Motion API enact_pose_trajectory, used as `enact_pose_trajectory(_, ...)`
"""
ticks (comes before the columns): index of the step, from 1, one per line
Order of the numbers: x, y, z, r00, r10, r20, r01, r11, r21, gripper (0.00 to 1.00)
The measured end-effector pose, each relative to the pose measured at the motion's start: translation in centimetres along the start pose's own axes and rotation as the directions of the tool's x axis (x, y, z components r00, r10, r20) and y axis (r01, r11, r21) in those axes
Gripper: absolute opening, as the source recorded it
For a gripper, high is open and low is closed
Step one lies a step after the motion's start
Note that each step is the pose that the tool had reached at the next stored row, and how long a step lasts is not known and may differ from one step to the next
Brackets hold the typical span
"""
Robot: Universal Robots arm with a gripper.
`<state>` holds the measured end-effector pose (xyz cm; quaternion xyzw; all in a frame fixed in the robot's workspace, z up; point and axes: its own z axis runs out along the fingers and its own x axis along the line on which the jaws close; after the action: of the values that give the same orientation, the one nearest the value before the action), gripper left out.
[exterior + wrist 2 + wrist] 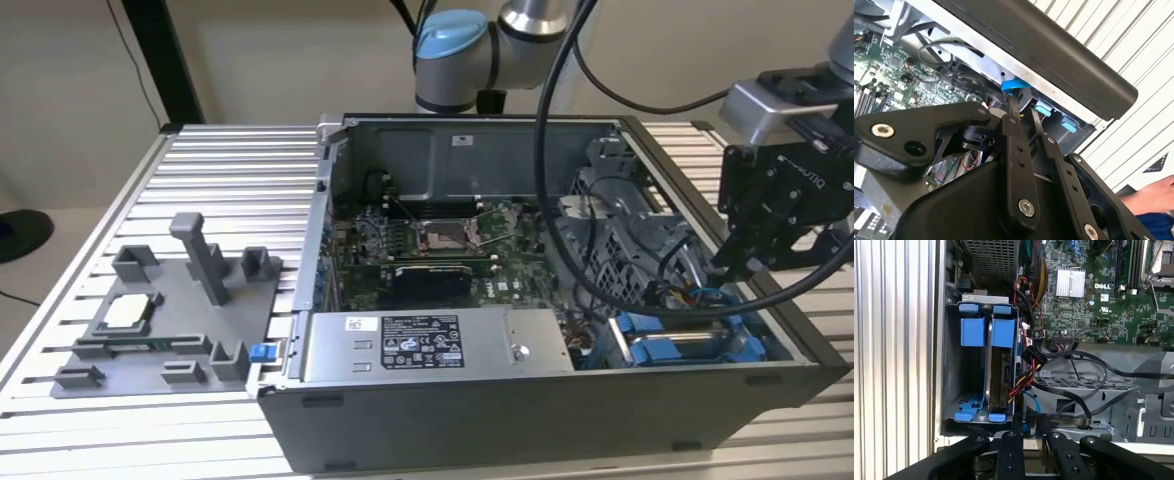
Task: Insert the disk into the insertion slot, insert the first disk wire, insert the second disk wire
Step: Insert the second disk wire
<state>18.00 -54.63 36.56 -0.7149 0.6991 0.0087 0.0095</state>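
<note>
The disk [999, 377] stands edge-on inside the insertion slot [974, 332], a blue plastic bay at the corner of the open computer case [687, 348]. A black plug with red, yellow and black wires [1031, 357] sits against the disk's edge. A thin blue wire [1031, 402] runs from beside the disk to my gripper [1029, 424]. The fingers [1017, 427] stand close together on a dark plug at that wire's end. In the second wrist view the gripper [1024, 107] points at a blue loop [1014, 85]. In the exterior view the gripper [738, 268] hangs just above the bay.
A grey labelled power-supply box [414, 345] lies beside the bay, with the motherboard [441, 250] behind it and a grey metal drive cage [627, 205] close by. A thick black cable loops from the arm over the case. A grey fixture [160, 320] sits at the exterior view's left. A person's hand [1149, 197] is near.
</note>
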Motion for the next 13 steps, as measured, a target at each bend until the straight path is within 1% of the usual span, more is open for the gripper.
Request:
enact_pose_trajectory(3,-0.08,-0.27,0.00,1.0000,0.001,0.0000,-0.001,1.0000,-0.0017,1.00)
enact_pose_trajectory(5,-0.14,-0.42,0.04,1.0000,0.002,0.0002,-0.002,1.0000,-0.0051,1.00)
enact_pose_trajectory(6,-0.16,-0.48,0.06,1.0000,0.003,0.0002,-0.003,0.9999,-0.0099,1.00)
enact_pose_trajectory(7,-0.16,-0.53,0.08,1.0000,0.004,0.0003,-0.004,0.9998,-0.0194,1.00)
enact_pose_trajectory(9,-0.17,-0.59,0.11,1.0000,0.006,0.0001,-0.006,0.9990,-0.0445,1.00)
enact_pose_trajectory(10,-0.18,-0.63,0.15,1.0000,0.006,0.0002,-0.006,0.9985,-0.0549,1.00)
enact_pose_trajectory(11,-0.20,-0.69,0.18,1.0000,0.007,0.0003,-0.007,0.9982,-0.0600,1.00)
enact_pose_trajectory(13,-0.28,-0.85,0.22,1.0000,0.007,0.0001,-0.007,0.9981,-0.0613,1.00)
